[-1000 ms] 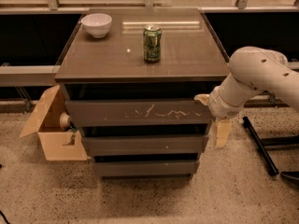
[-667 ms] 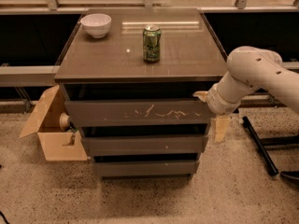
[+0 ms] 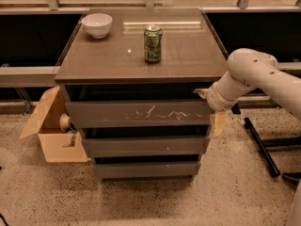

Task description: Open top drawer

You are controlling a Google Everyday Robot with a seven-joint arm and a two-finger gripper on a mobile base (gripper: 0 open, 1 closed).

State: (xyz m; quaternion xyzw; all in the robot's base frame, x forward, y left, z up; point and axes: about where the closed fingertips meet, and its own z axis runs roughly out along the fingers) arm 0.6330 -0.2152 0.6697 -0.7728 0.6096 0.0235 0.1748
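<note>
Speckled flooring [image 3: 141, 201] is seen beneath the counter [image 3: 188, 51], whose top drawer [image 3: 141, 113] sits at 9 o'clock of the claw [image 3: 210, 108], which is fully open; the front is best drawn straight toward 6 o'clock, slowly, so the can [image 3: 153, 44] is not toppled.

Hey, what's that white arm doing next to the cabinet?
It's a robot arm trying to open the top drawer, the one with the pale scratches. Its gripper is at that drawer's right end. A green can and a white bowl sit on the cabinet top, and an open cardboard box stands on the floor beside the cabinet.
</note>
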